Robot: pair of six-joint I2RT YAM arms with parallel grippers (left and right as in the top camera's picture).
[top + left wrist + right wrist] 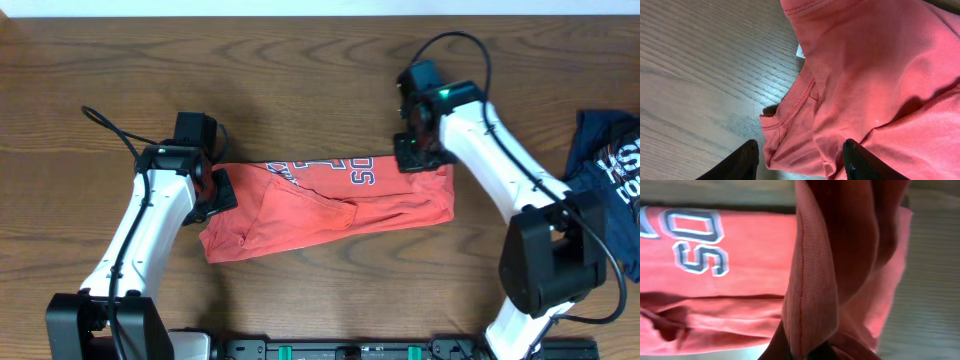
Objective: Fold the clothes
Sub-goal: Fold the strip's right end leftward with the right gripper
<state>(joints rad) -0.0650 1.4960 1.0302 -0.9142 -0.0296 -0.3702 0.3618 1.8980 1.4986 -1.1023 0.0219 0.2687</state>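
Note:
The red-orange T-shirt (330, 205) lies folded into a long band across the middle of the table, its grey-white lettering (345, 170) facing up. My left gripper (215, 190) is at the shirt's left end, open, its fingers (800, 162) on either side of the ribbed collar (790, 107); the white neck tag (800, 51) peeks out. My right gripper (415, 150) is at the shirt's right end, shut on a hemmed fold of the fabric (810, 290) that rises up in front of the camera. The lettering also shows in the right wrist view (695, 240).
A dark navy garment with white lettering (610, 175) lies at the right edge of the wooden table (300, 70). A black rail (330, 348) runs along the front edge.

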